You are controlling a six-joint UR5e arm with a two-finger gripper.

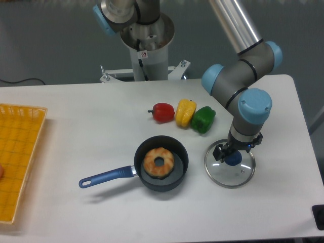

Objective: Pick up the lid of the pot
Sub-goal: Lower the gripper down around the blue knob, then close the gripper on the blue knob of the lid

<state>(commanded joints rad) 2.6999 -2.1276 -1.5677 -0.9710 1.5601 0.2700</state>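
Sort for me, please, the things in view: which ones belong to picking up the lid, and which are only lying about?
For the job:
- glass pot lid with blue knob
- gripper

Just lying about:
- blue-handled frying pan
- doughnut inside it
- red, yellow and green bell peppers
- orange basket

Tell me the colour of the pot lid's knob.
Blue: the knob shows it best in the camera view.

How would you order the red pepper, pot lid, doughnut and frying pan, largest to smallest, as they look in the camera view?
1. Frying pan, counting its handle
2. Pot lid, partly covered
3. Doughnut
4. Red pepper
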